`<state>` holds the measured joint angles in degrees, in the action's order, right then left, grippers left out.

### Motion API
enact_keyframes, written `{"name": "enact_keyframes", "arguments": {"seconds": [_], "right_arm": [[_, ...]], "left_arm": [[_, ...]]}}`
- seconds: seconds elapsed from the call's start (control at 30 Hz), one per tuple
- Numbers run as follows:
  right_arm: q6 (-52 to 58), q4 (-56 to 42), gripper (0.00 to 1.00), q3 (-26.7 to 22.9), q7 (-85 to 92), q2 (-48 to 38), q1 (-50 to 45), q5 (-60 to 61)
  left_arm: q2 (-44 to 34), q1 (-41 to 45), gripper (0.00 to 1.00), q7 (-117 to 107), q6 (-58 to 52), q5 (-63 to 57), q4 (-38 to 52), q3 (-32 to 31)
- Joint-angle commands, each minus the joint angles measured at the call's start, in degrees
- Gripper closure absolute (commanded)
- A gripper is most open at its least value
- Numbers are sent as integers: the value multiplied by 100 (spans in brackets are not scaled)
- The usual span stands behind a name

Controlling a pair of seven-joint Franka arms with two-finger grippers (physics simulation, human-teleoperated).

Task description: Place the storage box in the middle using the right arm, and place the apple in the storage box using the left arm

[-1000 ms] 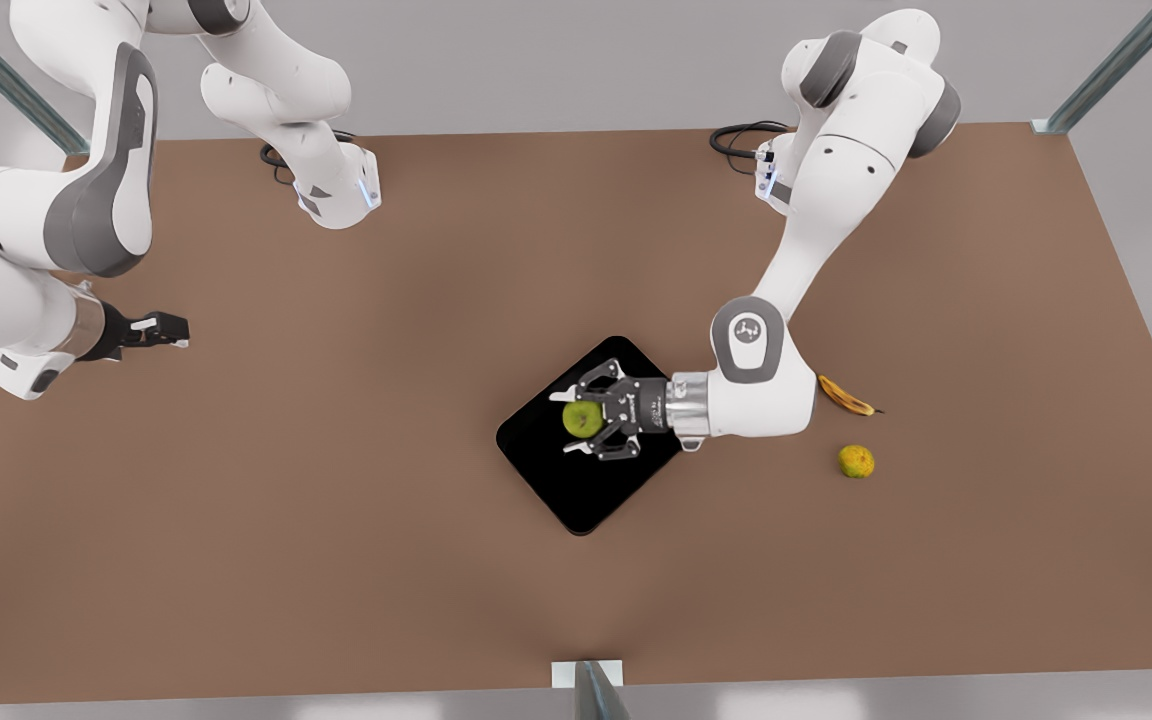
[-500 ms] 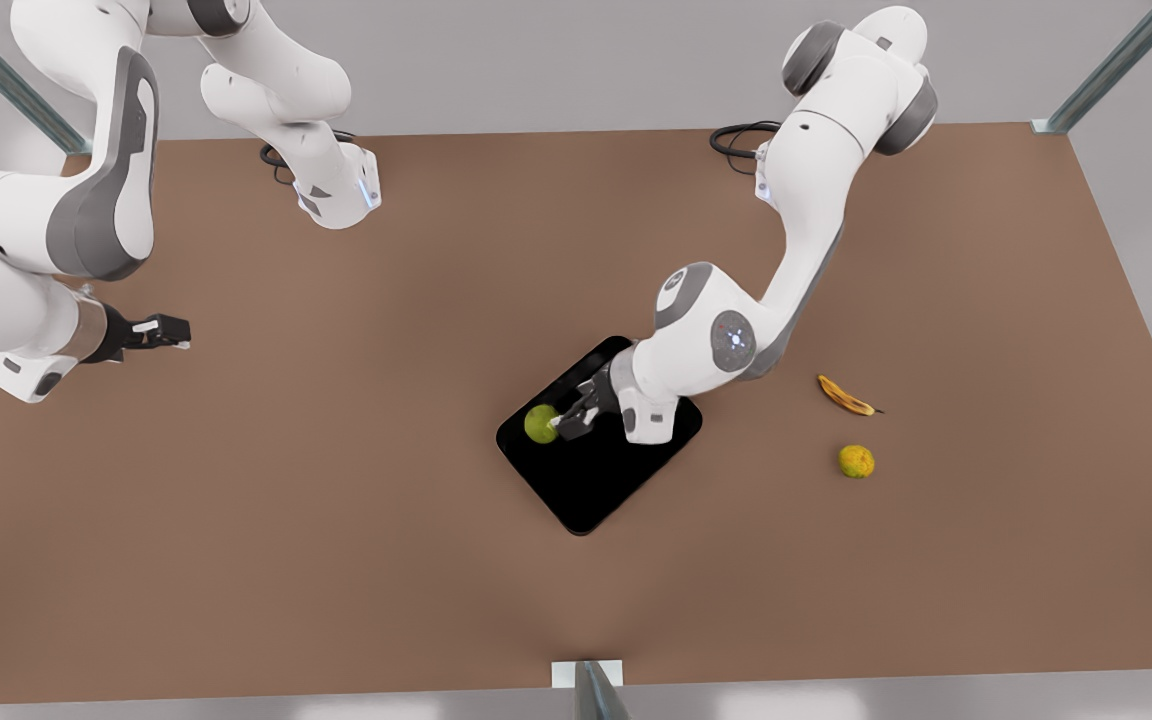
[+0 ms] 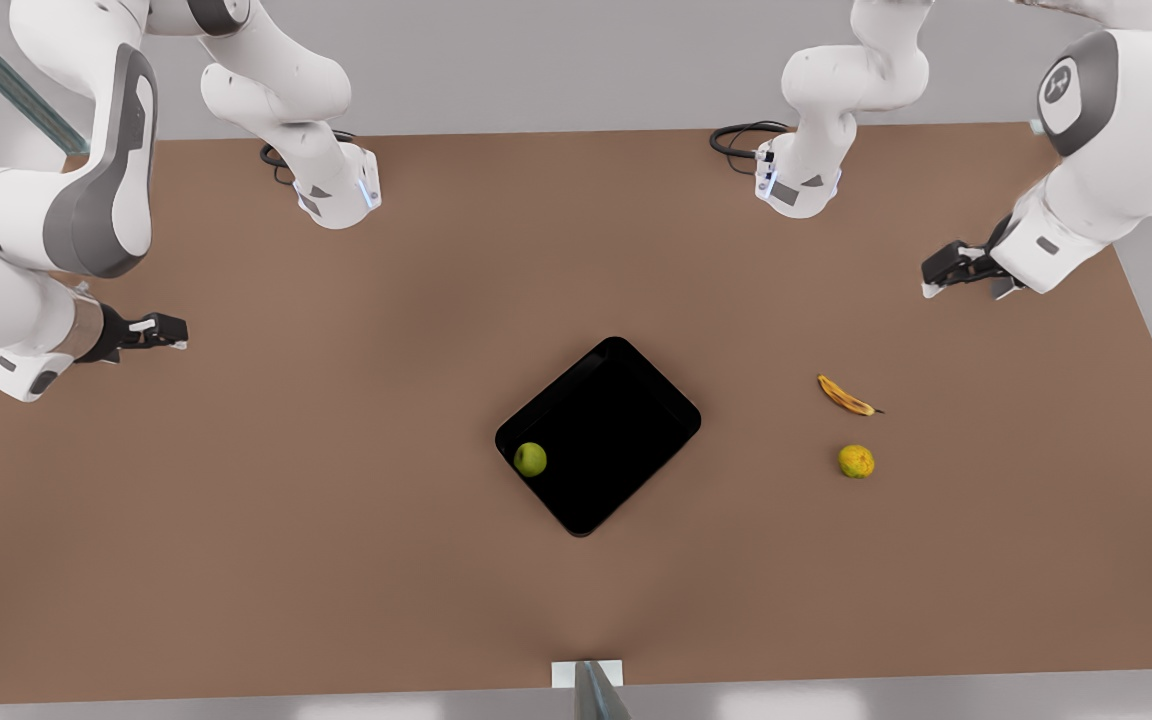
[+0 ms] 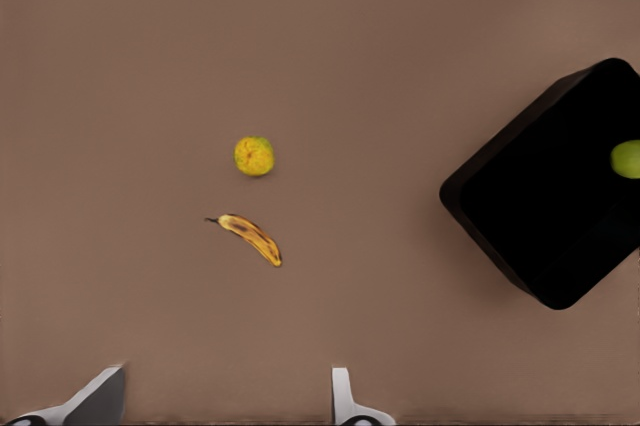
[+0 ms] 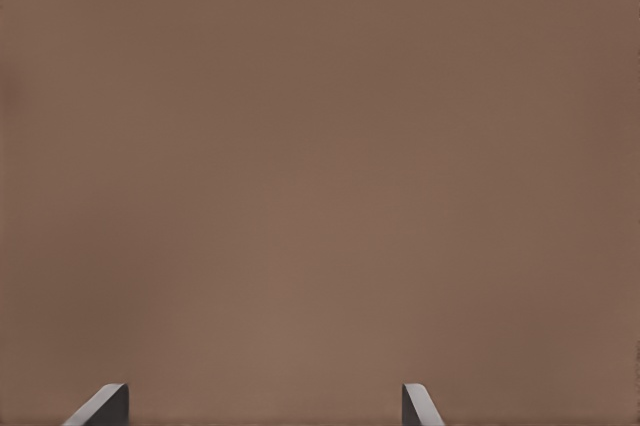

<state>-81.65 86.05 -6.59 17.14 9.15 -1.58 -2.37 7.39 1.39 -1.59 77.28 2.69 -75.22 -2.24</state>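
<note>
storage box (image 3: 616, 430): black bin, sits turned at an angle near the middle of the table (image 3: 336, 560), a bit toward the near edge in the front view. Centre spot looks reachable by both arms, so that part of the task reads as done.
apple (image 3: 530, 459): green, lies inside the storage box, tucked in the corner nearest the front view's left, close to or against the wall. No gripper touches it. Placement looks complete, judging by how it lies.
left gripper (image 3: 958, 270): above the table near its edge on the front view's right, well apart from the box. Matched by its wrist view, which looks down on the banana, the orange fruit and the box. Fingers (image 4: 345, 406) spread wide, nothing between them, touching nothing.
right gripper (image 3: 158, 330): near the table edge on the front view's left, well apart from everything. Fingers (image 5: 420, 408) spread wide, empty, bare table under it. Arm waits.
banana (image 3: 845, 396): brown-spotted, on the table between the box and the edge on the front view's right. Not part of the task; reads as a distractor.
orange fruit (image 3: 856, 461): yellow-orange, just beside the banana, nearer the near edge. Also a distractor.
progress: both arms parked clear at opposite sides, likely finished.
</note>
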Motion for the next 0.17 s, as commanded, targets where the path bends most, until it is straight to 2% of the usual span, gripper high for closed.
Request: {"name": "enact_keyframes", "arguments": {"seconds": [0.0,0.13], "right_arm": [[0,0,0,0,0,-1,8,0],[9,0,0,0,0,-1,-1,0]], "left_arm": [[122,195,0,1,-56,-76,156,-14],[210,187,0,115,50,-76,139,-66]]}}
